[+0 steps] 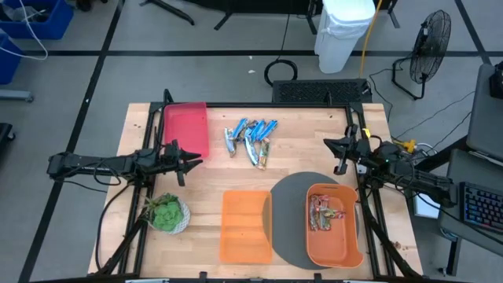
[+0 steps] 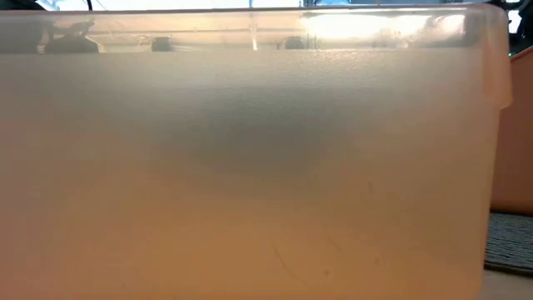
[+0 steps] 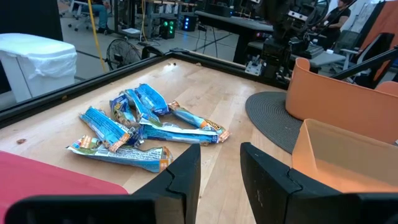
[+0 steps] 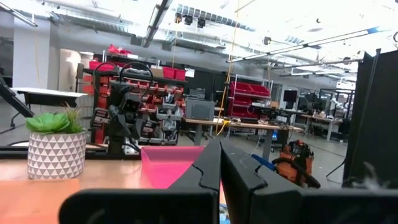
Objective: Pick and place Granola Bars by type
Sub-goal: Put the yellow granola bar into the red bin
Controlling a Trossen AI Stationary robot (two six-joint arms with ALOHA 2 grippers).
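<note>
Several blue foil granola bars [image 1: 250, 140] lie heaped on the far middle of the table, and they also show in the left wrist view as the bars [image 3: 137, 127]. Several reddish-brown bars [image 1: 324, 212] lie inside the orange bin [image 1: 346, 251]. My left gripper [image 1: 191, 162] hovers open at the table's left side, beside the red tray [image 1: 186, 130], pointing toward the heap; its fingers [image 3: 186, 174] frame bare wood. My right gripper [image 1: 336, 153] waits shut near the right edge, its fingers [image 4: 211, 168] empty.
An empty orange tray [image 1: 245, 224] sits at the near middle, next to a round grey mat [image 1: 287, 204] under the bin. A green plant in a white bowl [image 1: 167, 212] stands near left. The low view is filled by an orange bin wall [image 2: 250, 167].
</note>
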